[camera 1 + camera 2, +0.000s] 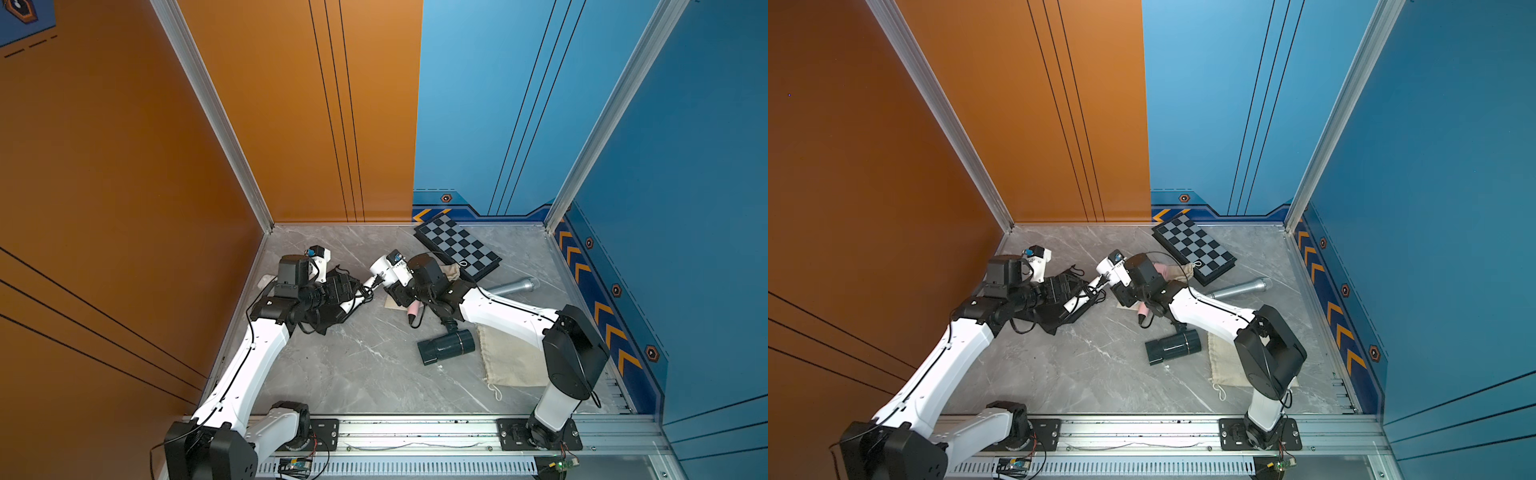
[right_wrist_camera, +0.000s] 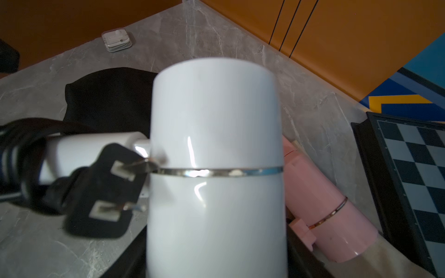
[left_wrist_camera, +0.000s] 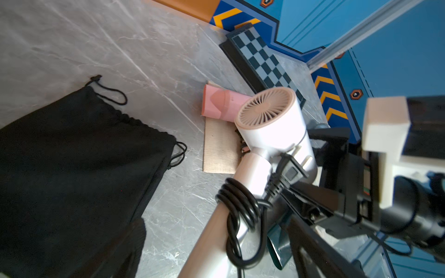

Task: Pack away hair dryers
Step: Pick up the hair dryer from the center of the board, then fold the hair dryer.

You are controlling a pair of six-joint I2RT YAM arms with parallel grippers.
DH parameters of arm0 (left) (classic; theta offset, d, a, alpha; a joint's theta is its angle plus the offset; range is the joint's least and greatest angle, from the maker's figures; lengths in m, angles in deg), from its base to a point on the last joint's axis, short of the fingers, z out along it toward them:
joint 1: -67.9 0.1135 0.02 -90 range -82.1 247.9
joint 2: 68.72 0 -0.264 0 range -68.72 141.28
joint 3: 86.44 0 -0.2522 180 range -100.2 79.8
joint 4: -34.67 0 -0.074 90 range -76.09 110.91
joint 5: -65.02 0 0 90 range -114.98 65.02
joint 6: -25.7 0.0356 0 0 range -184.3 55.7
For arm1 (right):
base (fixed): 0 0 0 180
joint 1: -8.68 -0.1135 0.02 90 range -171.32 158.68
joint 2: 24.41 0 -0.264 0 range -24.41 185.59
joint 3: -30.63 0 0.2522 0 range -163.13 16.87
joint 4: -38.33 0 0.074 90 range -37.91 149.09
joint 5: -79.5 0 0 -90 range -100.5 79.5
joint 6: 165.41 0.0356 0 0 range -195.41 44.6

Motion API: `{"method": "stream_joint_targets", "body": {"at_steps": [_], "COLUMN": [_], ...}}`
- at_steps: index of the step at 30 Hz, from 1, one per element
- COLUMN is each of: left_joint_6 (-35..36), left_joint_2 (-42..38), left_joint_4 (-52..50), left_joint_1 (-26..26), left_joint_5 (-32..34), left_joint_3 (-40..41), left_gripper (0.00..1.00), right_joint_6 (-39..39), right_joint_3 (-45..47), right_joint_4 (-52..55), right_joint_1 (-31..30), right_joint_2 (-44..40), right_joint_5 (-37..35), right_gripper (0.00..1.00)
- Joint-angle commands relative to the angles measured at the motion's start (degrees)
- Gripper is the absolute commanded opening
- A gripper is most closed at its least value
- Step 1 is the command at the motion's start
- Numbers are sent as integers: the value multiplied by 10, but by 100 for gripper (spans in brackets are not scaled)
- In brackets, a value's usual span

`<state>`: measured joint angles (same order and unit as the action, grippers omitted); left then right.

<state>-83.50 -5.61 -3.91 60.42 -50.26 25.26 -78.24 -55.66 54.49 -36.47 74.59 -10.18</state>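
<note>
The black drawstring bag (image 3: pixel 72 168) lies slumped on the surface (image 1: pixel 365 374) under the left arm (image 1: pixel 249 361), its cords trailing loose. Its mouth can be seen in the left wrist view, lying closed, and the bag looks flat. A beige cloth bag (image 1: pixel 515 361) lies flat, partly under the right arm (image 1: pixel 507 311). A second beige cloth bag (image 3: pixel 219 149) has the pink hair dryer (image 3: pixel 224 106) resting on top of it, not inside. The white hair dryer (image 2: pixel 216 144) is held up by its barrel, clamped in the right pincer (image 1: pixel 399 282). Its handle, wrapped with a coiled black cord (image 3: pixel 240 209), reaches toward the left pincer, whose jaws stand wide apart with the handle's end lying between them. The teal hair dryer (image 1: pixel 446 347) lies on the bare surface just beside the first beige bag. In both top views the right wrist covers most of the pink dryer. The right wrist view is largely filled by the white barrel, and the pincer's fingers show at the bottom on either side of it. A chessboard (image 1: pixel 457 249) lies at the back, and a microphone (image 1: pixel 513 286) is half hidden behind the right arm.
</note>
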Motion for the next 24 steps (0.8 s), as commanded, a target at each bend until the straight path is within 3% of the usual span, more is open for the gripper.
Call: {"method": "stream_joint_targets", "body": {"at_steps": [1, 14, 24], "left_joint_6": [35, 95, 133], "left_joint_2": [6, 18, 49], "left_joint_4": [1, -24, -73], "left_joint_1": [-11, -89, -109], "left_joint_5": [-52, -28, -33], "left_joint_3": [-26, -83, -105], "left_gripper": [94, 93, 91], "right_joint_6": [-28, -65, -70], "right_joint_3": [4, 23, 24], "right_joint_4": [-27, -24, -35], "right_joint_1": [10, 27, 25], "right_joint_2": [-42, -101, -118], "right_joint_5": [22, 50, 54], "right_gripper": [46, 47, 47]}}
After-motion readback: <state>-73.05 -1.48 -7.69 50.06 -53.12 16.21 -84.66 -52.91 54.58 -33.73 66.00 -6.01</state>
